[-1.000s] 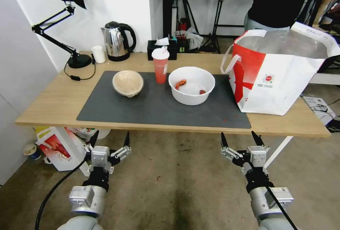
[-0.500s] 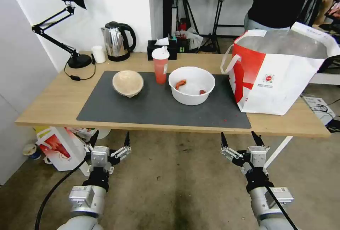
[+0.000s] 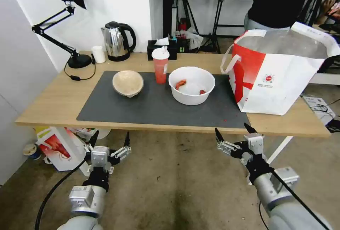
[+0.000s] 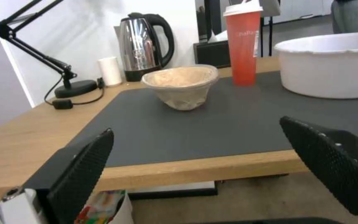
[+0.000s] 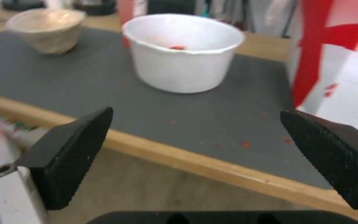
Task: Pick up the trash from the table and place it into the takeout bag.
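Right gripper (image 3: 231, 135) has lifted and swung toward the table (image 3: 53, 106) edge since half a second ago; left gripper (image 3: 109, 140) hasn't budged.

Head view: both grippers sit below the table's front edge, jaws apart, empty. On the grey mat (image 3: 156, 107): tan bowl (image 3: 128, 83) at its far left part, red cup (image 3: 160, 65) at its far edge, white bowl (image 3: 191, 85) with red scraps right of the cup. Bag (image 3: 279, 70) stands just off the mat's right end, mouth open. Nothing bagged yet.

Left wrist view: fingers (image 4: 81, 169) wide apart, looking across the mat at the tan bowl (image 4: 181, 84); cup (image 4: 242, 42) and white bowl (image 4: 332, 63) behind and to the side.

Right wrist view: fingers (image 5: 69, 152) wide apart, white bowl (image 5: 183, 51) dead ahead on the mat, bag (image 5: 340, 65) beside it.

Handling, my read:
- White bowl: light, thin plastic, flexes; pinch the rim wall, keep level so the scraps stay in.
- Tan bowl: light, soft, crushable; gentle rim pinch.
- Cup: tall, tippy, smooth; grab mid-body, contents unknown.
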`<state>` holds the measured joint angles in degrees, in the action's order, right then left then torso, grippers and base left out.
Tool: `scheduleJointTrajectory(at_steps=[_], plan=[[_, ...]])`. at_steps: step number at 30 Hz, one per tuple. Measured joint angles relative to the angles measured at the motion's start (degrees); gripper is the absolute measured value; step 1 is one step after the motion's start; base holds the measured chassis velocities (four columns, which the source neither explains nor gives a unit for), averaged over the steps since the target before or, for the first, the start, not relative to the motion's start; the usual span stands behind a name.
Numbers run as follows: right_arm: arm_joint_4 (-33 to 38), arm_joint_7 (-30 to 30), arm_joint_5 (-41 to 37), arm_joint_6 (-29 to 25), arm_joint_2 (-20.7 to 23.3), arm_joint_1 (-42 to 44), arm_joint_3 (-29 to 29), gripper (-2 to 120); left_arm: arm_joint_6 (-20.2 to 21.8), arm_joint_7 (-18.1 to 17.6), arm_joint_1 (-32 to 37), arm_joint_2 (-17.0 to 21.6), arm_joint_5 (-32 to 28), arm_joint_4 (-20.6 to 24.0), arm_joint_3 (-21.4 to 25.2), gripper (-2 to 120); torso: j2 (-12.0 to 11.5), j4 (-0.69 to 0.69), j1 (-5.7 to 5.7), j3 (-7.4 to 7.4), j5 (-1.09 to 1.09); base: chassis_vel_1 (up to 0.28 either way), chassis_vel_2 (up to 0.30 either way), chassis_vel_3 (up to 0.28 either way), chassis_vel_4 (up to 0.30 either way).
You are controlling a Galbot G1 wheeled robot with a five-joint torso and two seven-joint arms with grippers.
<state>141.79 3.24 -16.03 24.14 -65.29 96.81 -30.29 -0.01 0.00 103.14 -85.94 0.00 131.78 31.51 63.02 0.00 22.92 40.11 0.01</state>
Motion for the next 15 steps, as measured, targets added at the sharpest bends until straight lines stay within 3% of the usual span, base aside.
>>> scheduleJointTrajectory(at_steps=[3,4,15], plan=[[1.41,0.87,-2.20,3.35,2.71,-0.60,0.31,100,0.00,0.00,0.00,0.00,0.00,0.00,0.00,100,0.00,0.04,0.00,0.00,-0.03,0.000,0.000,0.000,0.000],[1.60,1.58,-2.67,4.20,3.06,-0.24,0.59,100,0.00,0.00,0.00,0.00,0.00,0.00,0.00,100,0.00,-0.02,0.00,0.00,0.01,0.000,0.000,0.000,0.000],[1.70,2.41,-2.50,4.38,2.82,0.12,0.71,100,0.00,0.00,0.00,0.00,0.00,0.00,0.00,100,0.00,0.00,0.00,0.00,-0.01,0.000,0.000,0.000,0.000]])
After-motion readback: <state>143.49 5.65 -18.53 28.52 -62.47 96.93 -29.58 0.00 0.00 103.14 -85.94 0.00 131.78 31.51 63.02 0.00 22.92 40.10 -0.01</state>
